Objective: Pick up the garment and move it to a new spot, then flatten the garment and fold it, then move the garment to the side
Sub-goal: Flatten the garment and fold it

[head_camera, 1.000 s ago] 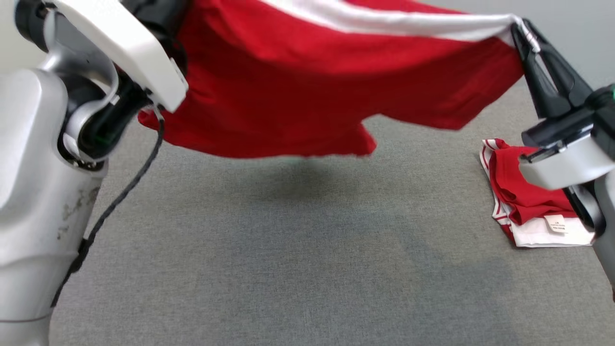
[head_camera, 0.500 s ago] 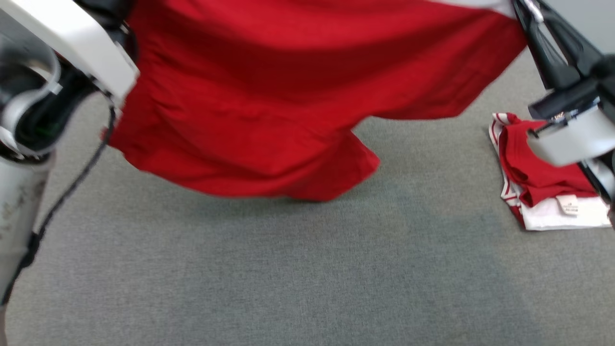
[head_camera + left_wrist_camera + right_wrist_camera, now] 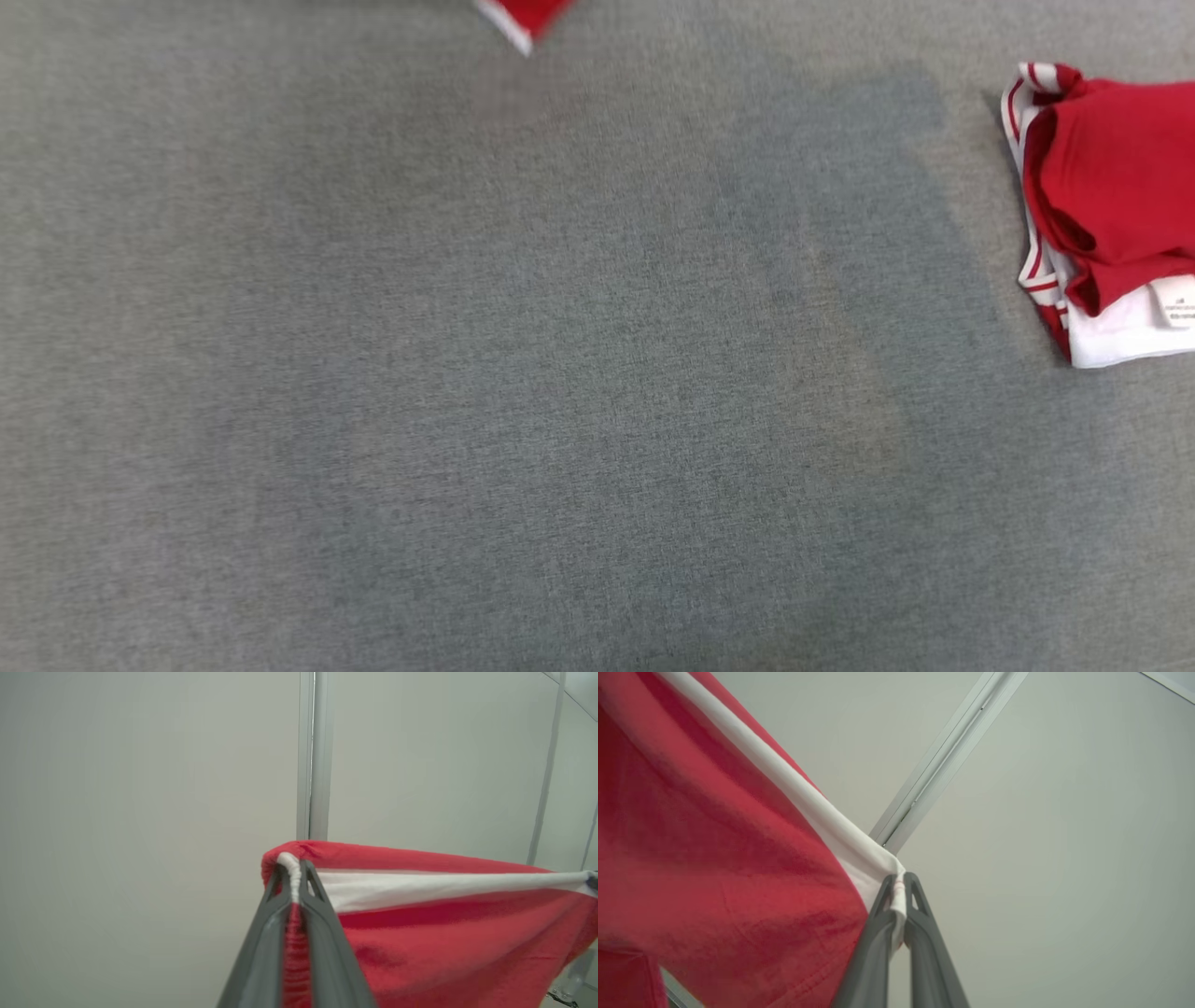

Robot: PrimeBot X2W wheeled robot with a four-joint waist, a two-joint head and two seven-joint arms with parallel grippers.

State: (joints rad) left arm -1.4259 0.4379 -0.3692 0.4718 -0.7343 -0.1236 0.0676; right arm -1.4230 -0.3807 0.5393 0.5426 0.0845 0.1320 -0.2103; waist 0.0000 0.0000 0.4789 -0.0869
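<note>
Left tool (image 3: pixel 294 877) and right tool (image 3: pixel 899 884) each pinch an end of the garment (image 3: pixel 444 952) along its white band (image 3: pixel 420 889), good holds, since this light, limp cloth sags between them.

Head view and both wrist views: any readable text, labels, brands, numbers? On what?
White tag on the folded red-and-white garment: a few lines of dark print, too small and blurred to read.
Held red garment, white band along its top edge: no print visible.
Grey fabric surface: no markings.
Nothing else legible.
</note>
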